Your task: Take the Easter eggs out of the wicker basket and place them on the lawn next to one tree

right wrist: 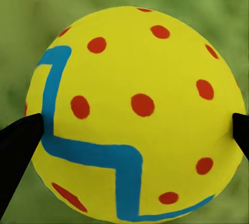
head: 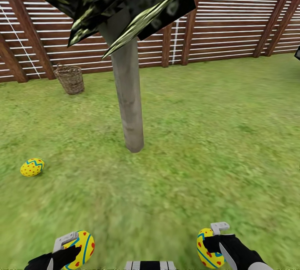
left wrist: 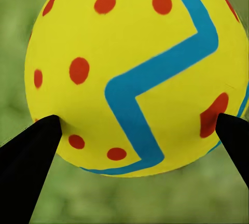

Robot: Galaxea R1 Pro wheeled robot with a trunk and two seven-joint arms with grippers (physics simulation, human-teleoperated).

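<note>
Head view: one egg [head: 32, 167] lies on the lawn [head: 216, 136] at the left edge of the frame, a little below centre, down and to the left of the trunk of the tree [head: 128, 95] that stands in the middle. I judge it as already placed, though it sits somewhat apart from the trunk, so whether it counts as next to the tree is not certain. The basket [head: 70, 79] stands far off in the upper left, against the fence [head: 233, 24]; its inside is too small to see, so I cannot tell whether it is empty.

The other two eggs are in the grippers at the bottom edge. The left gripper [head: 68, 247], bottom left, is closed around the left egg [head: 81, 249]; in the left wrist view this egg [left wrist: 137, 73] sits squarely between the dark fingertips [left wrist: 31, 156], which press its lower sides. The right gripper [head: 214, 241], bottom right, grips the right egg [head: 208, 249]; in the right wrist view that egg [right wrist: 135, 115] is likewise centred between the tips, touching both.

So, by my reading, one egg is down and two are left to set on the grass near the trunk, which is upward of both grippers in the frame.
</note>
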